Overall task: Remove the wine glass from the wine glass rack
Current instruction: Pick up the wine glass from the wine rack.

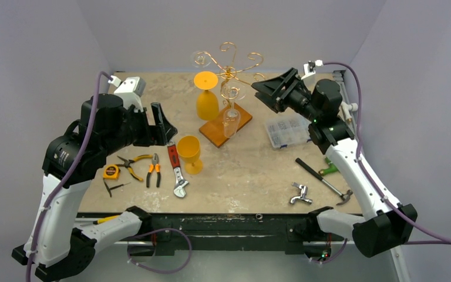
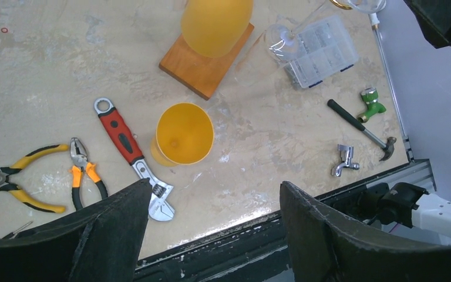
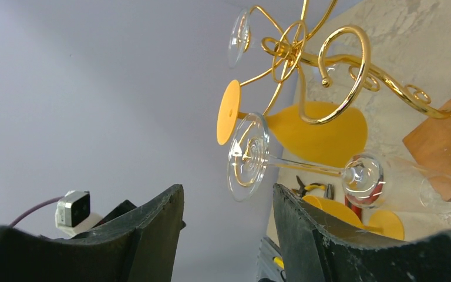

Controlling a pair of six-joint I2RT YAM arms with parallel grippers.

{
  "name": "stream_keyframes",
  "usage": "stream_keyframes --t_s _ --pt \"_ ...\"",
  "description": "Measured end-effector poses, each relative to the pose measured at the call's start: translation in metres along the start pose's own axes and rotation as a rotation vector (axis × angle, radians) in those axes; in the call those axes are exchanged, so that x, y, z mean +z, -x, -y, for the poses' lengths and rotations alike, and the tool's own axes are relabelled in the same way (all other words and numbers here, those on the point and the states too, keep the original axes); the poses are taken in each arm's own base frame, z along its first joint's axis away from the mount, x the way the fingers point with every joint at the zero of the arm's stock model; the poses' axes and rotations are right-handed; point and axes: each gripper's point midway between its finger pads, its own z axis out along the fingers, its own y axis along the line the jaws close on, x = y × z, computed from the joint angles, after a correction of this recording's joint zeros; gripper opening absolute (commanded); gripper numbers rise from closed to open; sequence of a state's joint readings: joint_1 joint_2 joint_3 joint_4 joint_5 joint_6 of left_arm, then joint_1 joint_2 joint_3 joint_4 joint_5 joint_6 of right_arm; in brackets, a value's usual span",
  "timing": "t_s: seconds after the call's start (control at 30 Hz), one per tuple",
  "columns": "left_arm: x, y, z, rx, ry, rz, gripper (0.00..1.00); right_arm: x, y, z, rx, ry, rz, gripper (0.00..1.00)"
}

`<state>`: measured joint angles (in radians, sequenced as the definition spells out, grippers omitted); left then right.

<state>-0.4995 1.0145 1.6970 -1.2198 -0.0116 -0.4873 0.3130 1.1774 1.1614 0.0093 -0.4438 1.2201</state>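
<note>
on the gold rack [image 1: 213, 133] the clear wine glass [image 3: 248, 157] hangs upside down by its foot, likely light, slick and brittle, so the right claw [image 3: 228, 197], open and empty, should pinch its stem.

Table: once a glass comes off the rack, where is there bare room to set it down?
The widest bare patch is front centre, between the upright yellow goblet and the hammer. Another lies at the back left, beside the wine glass rack. The front left is crowded with pliers and a wrench.
</note>
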Motion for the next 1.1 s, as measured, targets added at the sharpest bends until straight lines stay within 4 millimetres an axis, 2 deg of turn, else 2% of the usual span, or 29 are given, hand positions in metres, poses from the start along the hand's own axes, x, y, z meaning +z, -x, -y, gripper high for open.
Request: stream_keyframes --t_s 0.2,0.47,0.6,0.8,1.1 --pt "0.002 0.003 0.001 0.001 0.0 0.01 0.78 0.004 -0.003 0.003 0.011 0.011 -0.018 0.53" --pt "0.02 0.008 0.003 0.012 0.006 -0.004 0.78 0.013 -0.004 0.017 0.025 -0.021 -0.035 0.49" --pt "0.021 0.008 0.003 0.012 0.004 0.0 0.78 0.017 -0.006 0.025 0.026 -0.041 -0.047 0.46" --pt "0.02 0.008 0.002 0.033 0.002 0.003 0.78 0.021 -0.011 0.028 0.022 -0.048 -0.063 0.41" --pt "0.033 0.006 0.0 0.062 0.015 -0.033 0.78 0.029 -0.021 0.027 0.02 -0.044 -0.096 0.37"
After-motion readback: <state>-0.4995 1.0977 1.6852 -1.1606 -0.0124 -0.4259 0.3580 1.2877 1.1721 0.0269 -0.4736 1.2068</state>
